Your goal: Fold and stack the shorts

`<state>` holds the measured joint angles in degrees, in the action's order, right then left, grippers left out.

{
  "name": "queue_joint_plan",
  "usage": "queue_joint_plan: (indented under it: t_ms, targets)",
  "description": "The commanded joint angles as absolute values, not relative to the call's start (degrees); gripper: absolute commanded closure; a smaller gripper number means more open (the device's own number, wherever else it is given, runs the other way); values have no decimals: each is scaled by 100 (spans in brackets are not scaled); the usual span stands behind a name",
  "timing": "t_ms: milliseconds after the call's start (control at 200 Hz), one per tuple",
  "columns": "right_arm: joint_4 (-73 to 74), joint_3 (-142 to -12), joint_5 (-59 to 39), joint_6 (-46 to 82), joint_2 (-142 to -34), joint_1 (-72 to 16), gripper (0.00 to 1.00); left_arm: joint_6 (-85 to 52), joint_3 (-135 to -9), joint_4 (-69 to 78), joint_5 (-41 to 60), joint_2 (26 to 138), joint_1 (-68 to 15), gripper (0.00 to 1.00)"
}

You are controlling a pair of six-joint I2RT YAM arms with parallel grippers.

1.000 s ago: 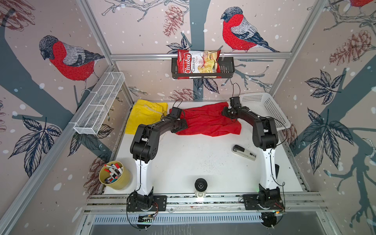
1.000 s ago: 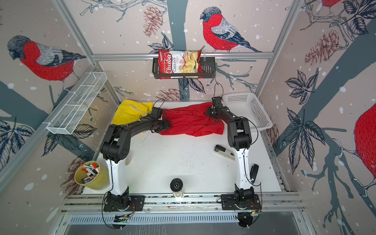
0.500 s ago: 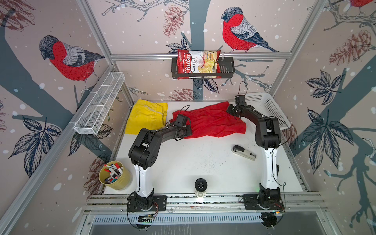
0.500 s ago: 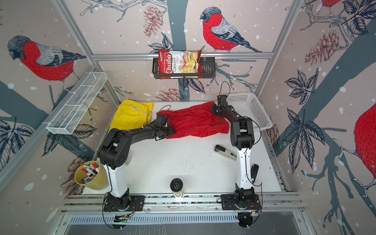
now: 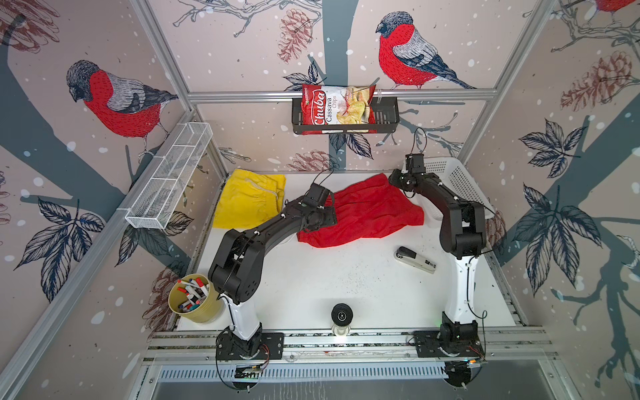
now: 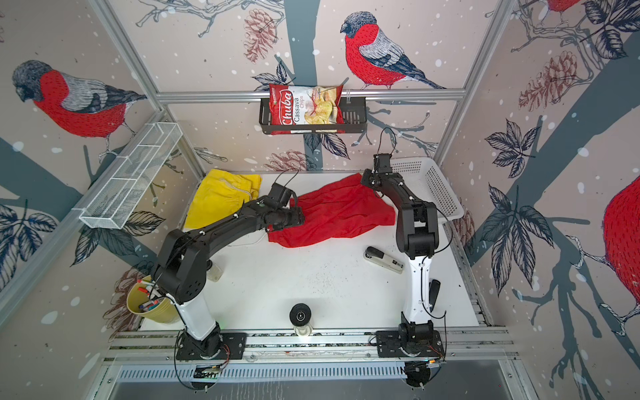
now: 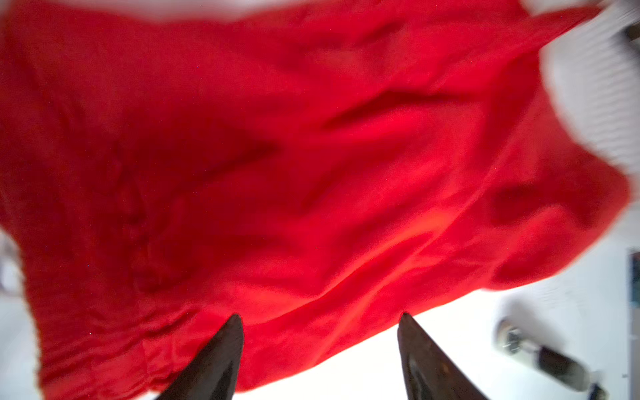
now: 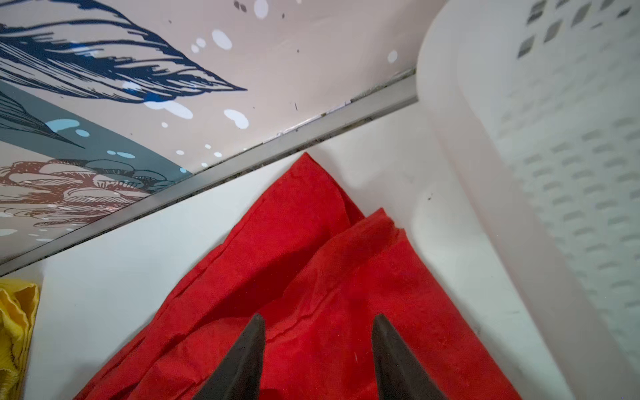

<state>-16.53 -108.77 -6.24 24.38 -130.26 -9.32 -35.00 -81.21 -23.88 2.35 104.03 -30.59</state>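
The red shorts lie spread and creased at the back middle of the white table, one corner pointing at the back wall. The yellow shorts lie flat at the back left. My left gripper stands open at the red shorts' left edge, the cloth lying under its fingertips. Over the red shorts' far right corner, beside the basket, my right gripper is open too. Neither holds anything.
A white lattice basket stands at the back right, close to the right arm. A stapler lies front right of the shorts. A yellow cup of markers sits front left. A chips bag rests in a wall rack.
The red shorts reach a little further to the right, toward the basket. My left gripper moved rightward and nearer. The right gripper moved back and right.
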Motion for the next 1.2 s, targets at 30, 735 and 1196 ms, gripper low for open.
queue_joint_plan:
  t_ms: [30,735,1196]
  targets:
    - [-2012,-11275,-748,2421,-13382,-923,44,-2882,-9111,-2988,-256,10922,-3067,28]
    - [-1977,-12569,-1406,2857,-14617,-942,93,-1637,-12070,-3883,-1327,13751,-3027,18]
    - [-1659,-12426,-1121,3011,-14367,-943,99,-1818,-11764,-3644,-450,13815,-2575,100]
